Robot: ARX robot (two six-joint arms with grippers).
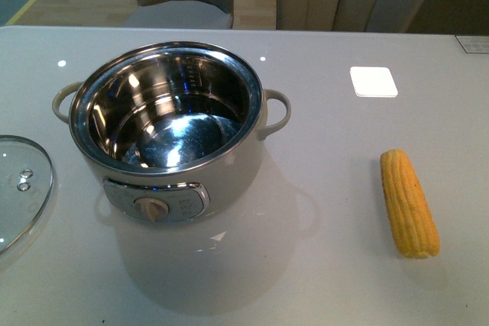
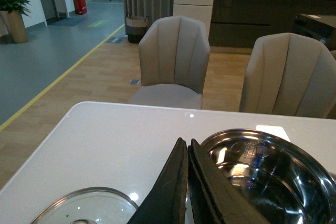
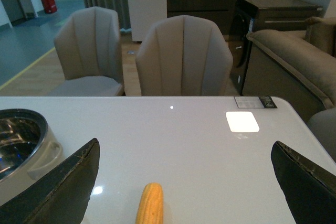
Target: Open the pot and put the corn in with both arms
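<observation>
While the corn [image 1: 409,204] lies lengthwise on the white table [image 1: 328,288], well to the right of the uncovered pot [image 1: 237,169], the right gripper [image 3: 185,142] is poised with its jaws spread wide and empty. In the right wrist view the cob sits ahead of that gripper, between its two fingers but nearer the one on the pot's side. A clean pick likely calls for centring over the cob's middle, with the jaws set across its width, before closing. The left gripper [image 2: 187,141] is pinched together, holding nothing, high above the table. The glass lid [image 1: 21,188] rests on the table left of the pot.
</observation>
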